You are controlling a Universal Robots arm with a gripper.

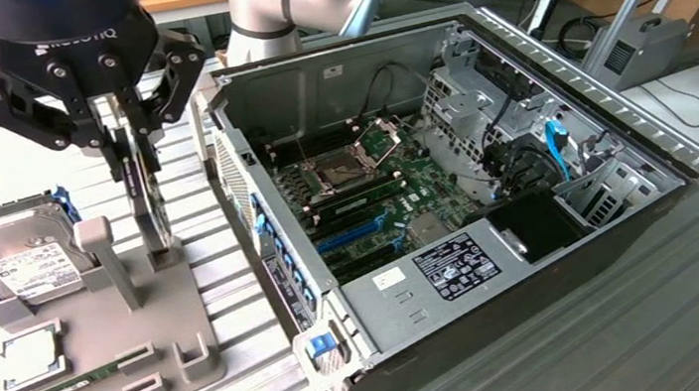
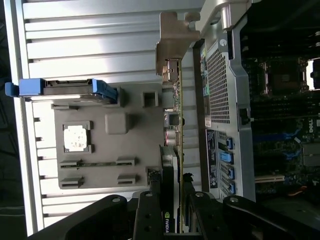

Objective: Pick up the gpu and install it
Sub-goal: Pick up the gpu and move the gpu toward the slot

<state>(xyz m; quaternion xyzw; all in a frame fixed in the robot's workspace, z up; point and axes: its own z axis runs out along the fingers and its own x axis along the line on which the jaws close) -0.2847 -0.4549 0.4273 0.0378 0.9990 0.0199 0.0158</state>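
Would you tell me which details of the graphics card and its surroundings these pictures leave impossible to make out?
Graphics card face, exterior view: it stands edge-on, and the tool covers its top.
Card's bottom edge, exterior view: hard to tell from the grey holder.
Hard drive label text, exterior view: too small.
Motherboard slots, wrist view: dark, partly cut off by the picture's edge.

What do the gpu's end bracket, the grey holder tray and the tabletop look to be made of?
The gpu has a bracket that looks like tan-silver sheet metal, given its dull sheen and bent tab. The holder tray looks like matte grey plastic, possibly printed, since it is evenly coloured and shows no glare. The tabletop is ribbed pale metal, probably aluminium, with bright reflections along its slats.
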